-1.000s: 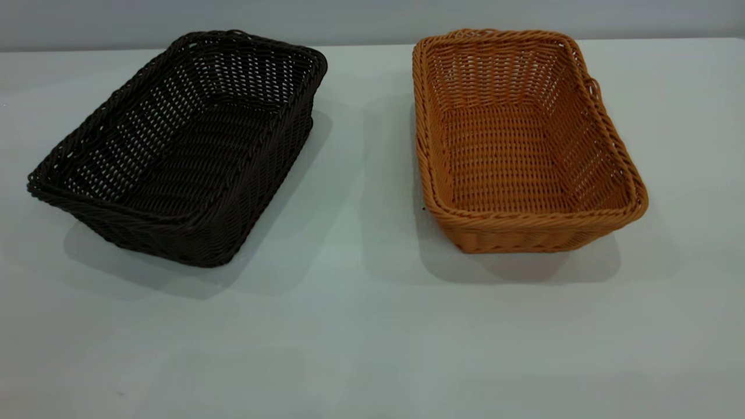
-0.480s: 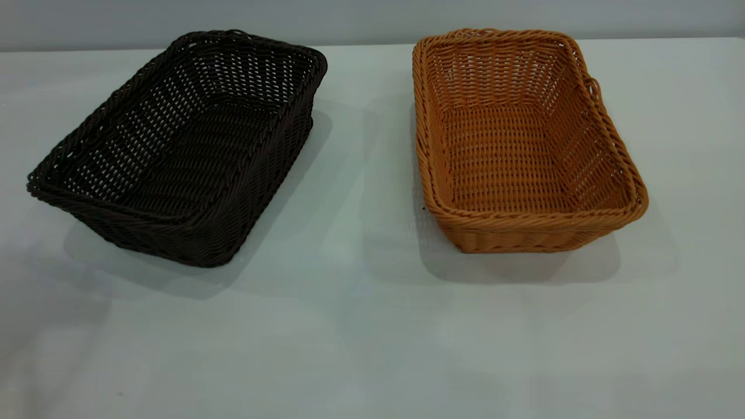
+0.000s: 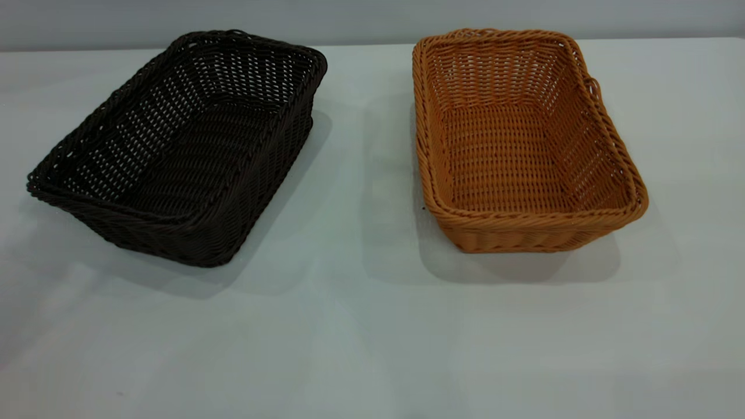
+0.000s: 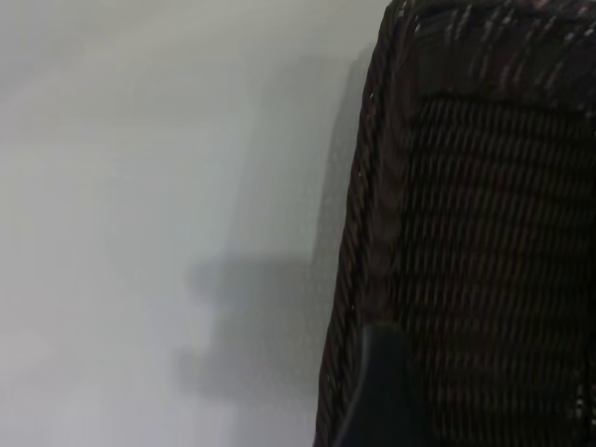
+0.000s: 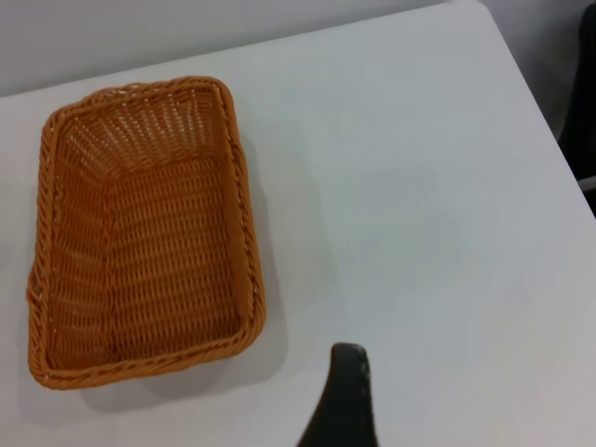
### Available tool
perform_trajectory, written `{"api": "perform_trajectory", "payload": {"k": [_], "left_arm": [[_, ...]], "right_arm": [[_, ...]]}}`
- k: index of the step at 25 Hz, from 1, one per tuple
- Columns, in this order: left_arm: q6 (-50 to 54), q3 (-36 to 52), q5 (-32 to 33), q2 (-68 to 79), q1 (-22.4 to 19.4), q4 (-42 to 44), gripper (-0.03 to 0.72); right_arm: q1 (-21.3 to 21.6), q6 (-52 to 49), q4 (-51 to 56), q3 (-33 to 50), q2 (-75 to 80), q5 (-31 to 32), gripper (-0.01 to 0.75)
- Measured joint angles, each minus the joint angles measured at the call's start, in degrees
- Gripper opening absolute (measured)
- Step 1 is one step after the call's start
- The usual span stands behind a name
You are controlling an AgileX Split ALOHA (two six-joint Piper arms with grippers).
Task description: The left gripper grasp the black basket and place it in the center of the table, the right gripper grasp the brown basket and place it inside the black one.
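Observation:
The black basket (image 3: 180,145) sits on the white table (image 3: 361,326) at the left, turned at an angle. The brown basket (image 3: 524,139) sits at the right, its small loop on the right rim. Both are empty and apart. Neither gripper shows in the exterior view. In the left wrist view, a dark part of my left gripper (image 4: 384,400) shows in front of the rim of the black basket (image 4: 484,205), still well short of it. In the right wrist view, a dark part of my right gripper (image 5: 343,405) is above bare table, beside the brown basket (image 5: 140,233) and apart from it.
Open white tabletop lies between the two baskets and in front of them. The table's far edge (image 3: 372,43) meets a grey wall behind the baskets. In the right wrist view a table corner (image 5: 484,9) shows.
Both baskets stay where they were. A faint shadow at the lower left of the table has shifted and spread toward the black basket.

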State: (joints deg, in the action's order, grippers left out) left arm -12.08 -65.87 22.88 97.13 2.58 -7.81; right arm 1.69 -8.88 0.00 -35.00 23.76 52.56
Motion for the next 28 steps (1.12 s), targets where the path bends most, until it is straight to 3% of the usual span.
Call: {"api": "perform_trajectory", "payload": {"k": [23,25,28], "left_arm": [[-6.41,-17.38,-2.52,33.66,-0.91,0.93,0.496],[-6.66,-18.53,-2.92,35.53,-0.79,0.93,0.472],[-6.77,-19.41,-4.12,37.59,-0.60,0.83,0.372]], "right_arm": [[0.00,-4.12,0.35,0.00,7.41,-1.62,0.594],[0.00,-4.12,0.53,0.00,9.68,-2.70,0.594],[0.00,-4.12,1.88,0.00,13.40,-4.58,0.594]]}}
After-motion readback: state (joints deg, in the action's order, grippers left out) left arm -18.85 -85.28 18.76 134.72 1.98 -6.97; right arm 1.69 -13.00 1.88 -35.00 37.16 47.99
